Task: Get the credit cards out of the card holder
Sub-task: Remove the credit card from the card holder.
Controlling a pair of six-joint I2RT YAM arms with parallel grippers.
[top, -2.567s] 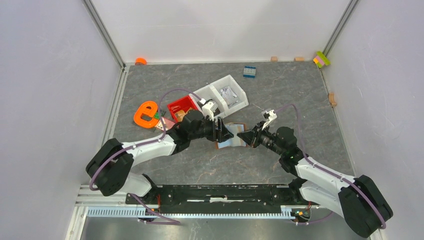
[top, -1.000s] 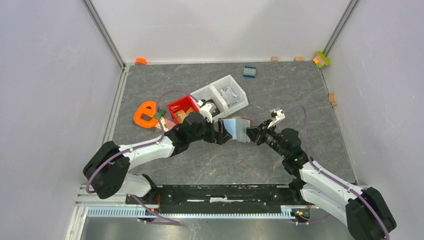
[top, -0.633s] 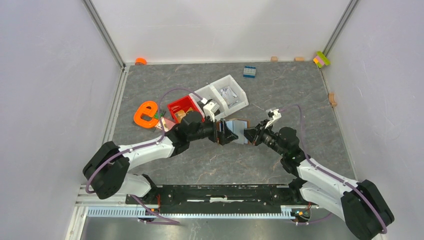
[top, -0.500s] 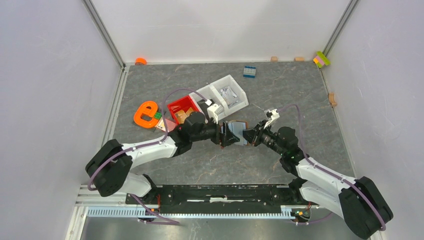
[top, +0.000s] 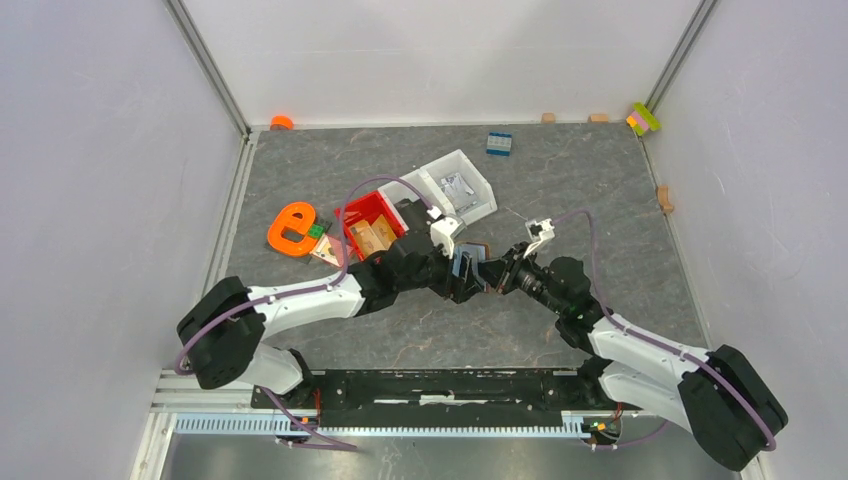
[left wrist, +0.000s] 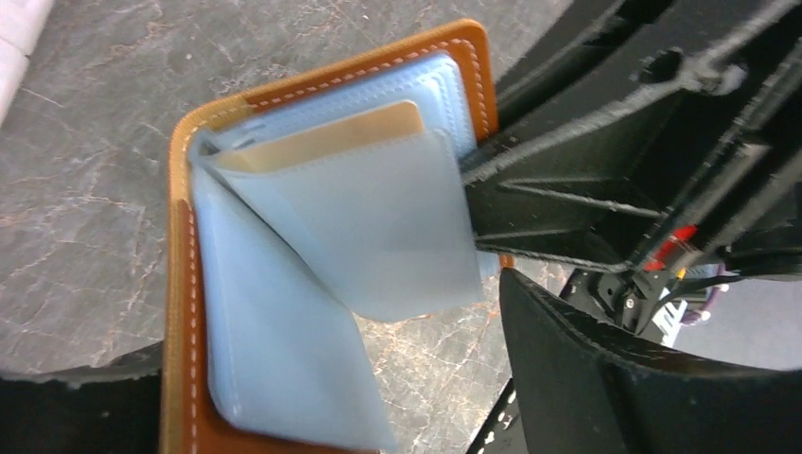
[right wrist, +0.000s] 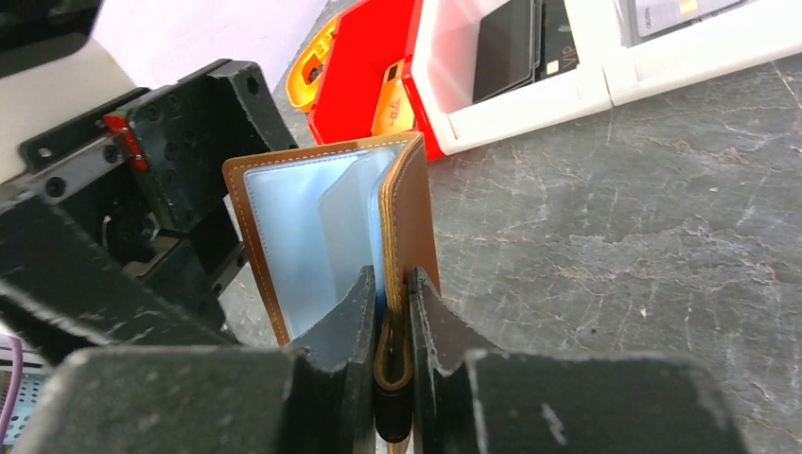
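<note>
The left arm has shifted a little toward the right arm. The card holder (right wrist: 407, 218), right of the bin, is stitched brown leather with glossy pale-blue sleeves (left wrist: 378, 227); a flat tan credit card (left wrist: 322, 142) sits pocketed. The right gripper (right wrist: 390, 284), reaching level, pinches its cover edge. The left gripper (top: 464, 274), jaws spread, straddles the holder.

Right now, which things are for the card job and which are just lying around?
For the job: card holder, pinched by the right gripper; tan card peeking from its sleeve; left gripper, open around it; red bin, white bins.
Just lying about: orange ring, blue block.
</note>
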